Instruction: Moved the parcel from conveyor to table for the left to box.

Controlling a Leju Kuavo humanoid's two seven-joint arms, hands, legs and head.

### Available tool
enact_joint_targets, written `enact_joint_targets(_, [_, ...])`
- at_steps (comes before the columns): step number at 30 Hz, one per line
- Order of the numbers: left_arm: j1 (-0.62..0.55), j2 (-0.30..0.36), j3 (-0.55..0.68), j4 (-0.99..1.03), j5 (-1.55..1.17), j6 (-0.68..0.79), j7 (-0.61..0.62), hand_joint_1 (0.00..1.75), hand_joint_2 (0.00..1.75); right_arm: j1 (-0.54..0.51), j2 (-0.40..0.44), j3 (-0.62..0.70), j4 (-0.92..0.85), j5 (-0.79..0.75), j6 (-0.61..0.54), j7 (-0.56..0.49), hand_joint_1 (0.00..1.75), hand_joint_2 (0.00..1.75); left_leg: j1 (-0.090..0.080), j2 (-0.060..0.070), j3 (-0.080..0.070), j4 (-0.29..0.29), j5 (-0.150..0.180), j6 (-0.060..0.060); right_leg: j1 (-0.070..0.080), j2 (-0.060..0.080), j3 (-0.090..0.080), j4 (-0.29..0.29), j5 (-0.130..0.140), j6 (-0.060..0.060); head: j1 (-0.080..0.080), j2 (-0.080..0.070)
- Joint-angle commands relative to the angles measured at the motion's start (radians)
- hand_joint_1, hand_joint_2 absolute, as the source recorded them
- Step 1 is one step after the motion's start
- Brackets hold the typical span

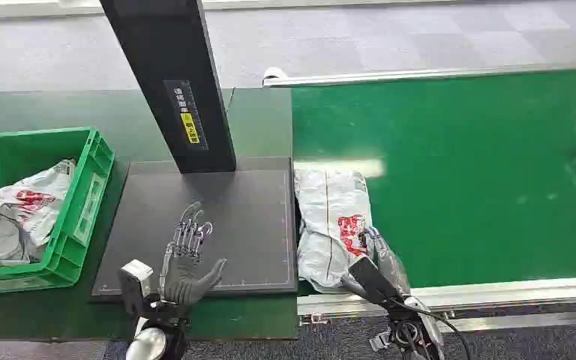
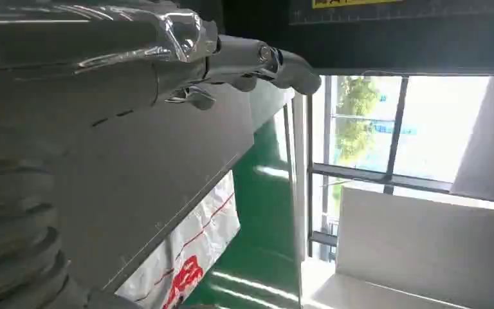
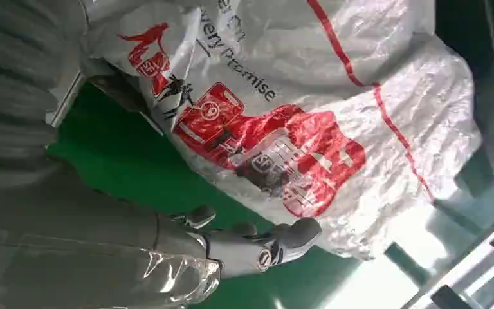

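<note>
Grey left hand (image 1: 187, 259) with silvery, slim fingers and a thick grey thumb, chrome-bright silver wrist at six o'clock. Right hand (image 1: 379, 259), grey, glossy clear film over it, black cable looping behind; ribbed grey cover.

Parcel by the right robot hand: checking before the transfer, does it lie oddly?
Yes. The parcel lies at the belt's left end, its edge reaching the dark pad. The right robot hand is at its near corner; grip unclear.
</note>
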Motion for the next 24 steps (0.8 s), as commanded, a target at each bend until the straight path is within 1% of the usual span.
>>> enact_joint_targets(1, [-0.030,0.030,-0.049,0.086,0.020,-0.001,-0.007,0.00,1.75,-0.226,-0.049,-0.041,0.486,0.040,-0.053,-0.019,0.00,1.75,0.000,0.000,0.002,-0.001,0.000,0.000,0.000,-0.001,0.003,-0.002,0.000,0.000,0.000,0.000])
enact_joint_targets(3, [-0.034,0.036,-0.064,0.093,0.031,0.003,-0.014,0.00,1.75,-0.275,-0.050,-0.030,0.527,0.062,-0.042,0.000,0.00,1.75,0.000,0.001,0.002,-0.001,0.000,0.000,0.000,0.000,0.002,-0.001,0.000,0.000,0.000,0.000])
enact_joint_targets(4, [-0.036,0.036,-0.067,0.095,0.033,0.004,-0.016,0.00,1.75,-0.289,-0.048,-0.026,0.533,0.066,-0.037,0.002,1.75,1.75,0.000,0.002,0.003,-0.002,0.000,-0.001,0.000,0.001,0.003,-0.002,0.001,-0.001,0.000,0.000])
enact_joint_targets(9, [-0.049,0.040,-0.069,0.096,0.043,0.014,-0.022,0.00,1.75,-0.323,-0.036,-0.007,0.549,0.091,-0.031,0.016,1.75,1.75,0.000,0.001,0.002,-0.001,0.000,-0.001,0.000,0.000,0.002,-0.001,0.001,-0.001,0.000,0.000])
enact_joint_targets(13, [-0.051,0.042,-0.068,0.095,0.046,0.017,-0.023,0.00,1.75,-0.324,-0.033,-0.006,0.549,0.093,-0.040,0.011,1.75,1.75,0.000,0.000,0.002,-0.001,0.001,0.000,0.000,-0.001,0.002,-0.001,0.000,-0.001,0.000,0.000])
enact_joint_targets(15, [-0.052,0.045,-0.068,0.094,0.050,0.022,-0.023,0.00,1.75,-0.322,-0.030,-0.026,0.539,0.071,-0.038,-0.019,1.75,1.75,0.000,-0.001,0.003,-0.001,0.001,-0.001,0.000,-0.002,0.003,-0.001,0.000,-0.001,0.000,0.000])
enact_joint_targets(24, [-0.053,0.046,-0.066,0.092,0.050,0.023,-0.023,0.00,1.75,-0.324,-0.030,-0.026,0.538,0.071,-0.035,-0.019,1.75,1.75,0.000,-0.001,0.003,-0.001,0.001,-0.001,0.000,-0.002,0.004,-0.001,0.000,-0.001,0.000,0.000])
